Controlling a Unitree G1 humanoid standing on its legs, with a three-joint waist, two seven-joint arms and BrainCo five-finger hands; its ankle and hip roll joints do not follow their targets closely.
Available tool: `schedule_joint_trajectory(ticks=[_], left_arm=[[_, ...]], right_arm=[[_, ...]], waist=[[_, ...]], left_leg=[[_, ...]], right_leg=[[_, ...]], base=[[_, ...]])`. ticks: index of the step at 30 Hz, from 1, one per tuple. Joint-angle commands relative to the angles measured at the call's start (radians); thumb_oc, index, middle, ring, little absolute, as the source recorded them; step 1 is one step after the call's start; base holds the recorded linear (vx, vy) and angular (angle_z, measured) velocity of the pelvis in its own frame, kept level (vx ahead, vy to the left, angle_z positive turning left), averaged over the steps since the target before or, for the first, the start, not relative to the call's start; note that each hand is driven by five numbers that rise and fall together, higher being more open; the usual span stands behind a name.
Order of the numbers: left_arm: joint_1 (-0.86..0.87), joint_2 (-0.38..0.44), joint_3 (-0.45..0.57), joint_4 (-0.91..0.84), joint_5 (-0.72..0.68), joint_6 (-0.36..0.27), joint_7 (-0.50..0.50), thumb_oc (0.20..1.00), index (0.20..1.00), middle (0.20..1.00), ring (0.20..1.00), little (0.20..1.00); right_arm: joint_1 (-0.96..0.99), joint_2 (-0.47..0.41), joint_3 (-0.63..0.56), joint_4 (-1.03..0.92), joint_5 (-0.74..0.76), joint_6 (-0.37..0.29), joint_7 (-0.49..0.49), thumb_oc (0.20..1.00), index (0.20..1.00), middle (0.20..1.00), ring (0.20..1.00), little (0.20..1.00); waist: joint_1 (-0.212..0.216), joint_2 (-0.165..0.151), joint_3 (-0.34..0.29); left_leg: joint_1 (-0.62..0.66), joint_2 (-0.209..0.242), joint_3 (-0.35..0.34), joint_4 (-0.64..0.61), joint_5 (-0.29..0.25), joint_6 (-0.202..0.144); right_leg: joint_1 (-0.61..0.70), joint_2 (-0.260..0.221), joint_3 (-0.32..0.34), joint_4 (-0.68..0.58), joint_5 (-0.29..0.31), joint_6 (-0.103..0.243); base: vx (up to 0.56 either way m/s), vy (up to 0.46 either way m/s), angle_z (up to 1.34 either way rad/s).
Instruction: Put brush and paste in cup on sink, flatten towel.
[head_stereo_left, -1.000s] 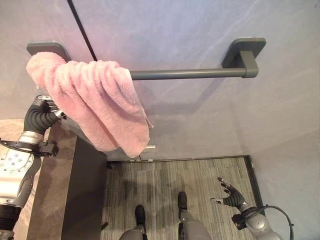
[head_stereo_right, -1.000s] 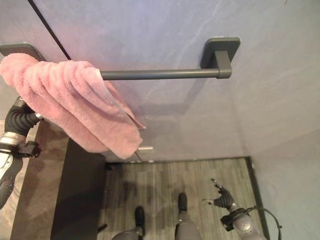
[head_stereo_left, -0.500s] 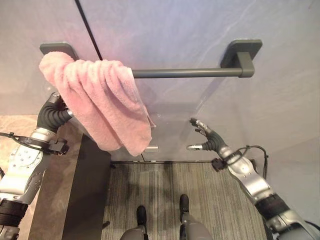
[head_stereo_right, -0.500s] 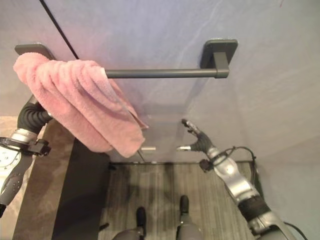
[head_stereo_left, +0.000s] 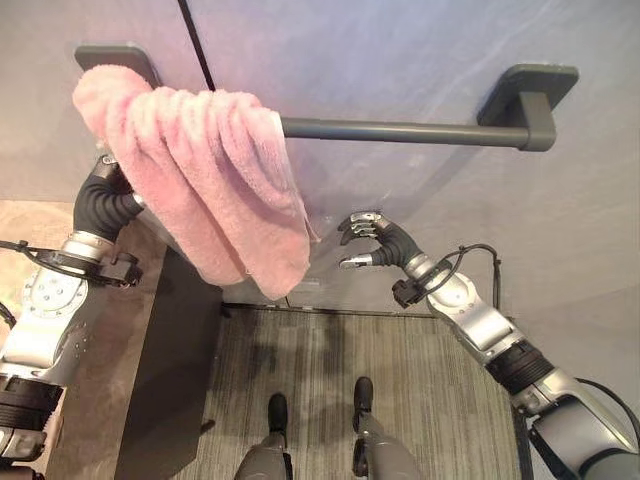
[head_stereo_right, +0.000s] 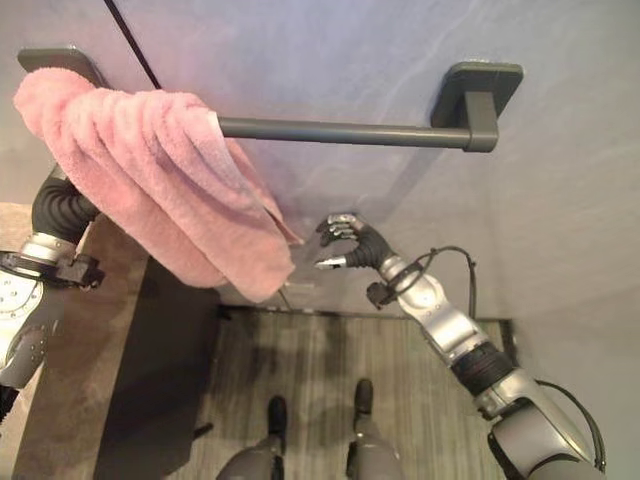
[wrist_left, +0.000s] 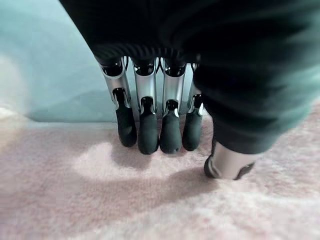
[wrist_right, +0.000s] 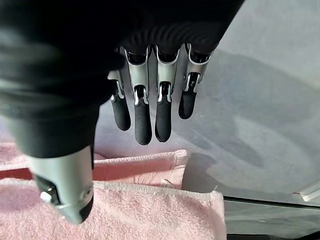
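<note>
Since half a second back my right hand has come in closer to the pink towel; a second ago that arm was way down low by the floor, so it's climbed a lot. It's now just beside the towel's hanging right edge, apart from it as far as I can see. From the right wrist cam the fingers are relaxed and nearly straight with the thumb held apart, holding nothing, with the towel's edge showing just past them.

Left hand hasn't really budged. It's tucked behind the towel's left side, under the rail's left end. In the left wrist cam the fingertips and thumb rest against the pink cloth with straight fingers, not curled round it.

Towel is bunched up at the left end of the dark towel rail, draped over it and drooping down to a point at lower right. Most of the bar to the right is bare. Whole view shifted a bit too, so the head camera moved.
</note>
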Motion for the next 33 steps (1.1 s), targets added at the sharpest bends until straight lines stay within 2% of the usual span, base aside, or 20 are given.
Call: schedule_joint_trajectory(ticks=[1, 9, 16, 27, 33], left_arm=[[-0.087, 0.013, -0.001, 0.026, -0.007, -0.035, 0.039, 0.200, 0.200, 0.200, 0.200, 0.200], [-0.100, 0.008, -0.008, 0.028, -0.012, -0.027, 0.044, 0.200, 0.200, 0.200, 0.200, 0.200], [-0.098, 0.004, -0.019, 0.035, -0.013, -0.010, 0.042, 0.200, 0.200, 0.200, 0.200, 0.200], [-0.082, -0.046, -0.037, 0.051, 0.010, 0.016, 0.037, 0.200, 0.200, 0.200, 0.200, 0.200], [-0.117, -0.050, -0.063, 0.055, 0.011, 0.013, 0.036, 0.200, 0.200, 0.200, 0.200, 0.200]], right_arm=[[-0.129, 0.034, -0.008, -0.067, 0.070, -0.030, -0.027, 1.000, 1.000, 1.000, 1.000, 1.000], [-0.184, 0.067, 0.027, -0.078, 0.133, -0.009, -0.025, 1.000, 1.000, 1.000, 1.000, 1.000], [-0.207, 0.089, 0.061, -0.098, 0.233, 0.024, -0.023, 1.000, 1.000, 1.000, 1.000, 1.000], [-0.203, 0.145, 0.076, -0.078, 0.176, 0.059, -0.010, 1.000, 1.000, 1.000, 1.000, 1.000], [-0.240, 0.197, 0.082, 0.015, 0.172, 0.073, -0.029, 1.000, 1.000, 1.000, 1.000, 1.000]], waist=[[0.001, 0.007, -0.031], [0.005, 0.002, -0.031], [0.013, -0.015, -0.039], [0.023, -0.035, -0.066], [0.033, -0.037, -0.072]], left_leg=[[-0.051, 0.034, 0.013, 0.000, 0.066, -0.037], [-0.029, 0.038, 0.017, 0.000, 0.060, -0.034], [-0.013, 0.039, 0.017, 0.000, 0.056, -0.033], [0.036, 0.025, 0.037, 0.000, 0.031, -0.011], [0.026, 0.014, 0.036, 0.000, 0.034, -0.006]], right_leg=[[0.096, -0.090, 0.011, 0.000, -0.021, 0.095], [0.113, -0.089, 0.015, 0.012, -0.030, 0.090], [0.129, -0.088, 0.010, 0.011, -0.033, 0.090], [0.163, -0.100, 0.022, 0.011, -0.033, 0.098], [0.158, -0.112, 0.020, 0.007, -0.020, 0.102]], base=[[0.00, 0.000, 0.00], [0.00, 0.000, 0.00], [0.00, 0.000, 0.00], [0.00, 0.032, -0.03], [-0.04, 0.036, -0.06]])
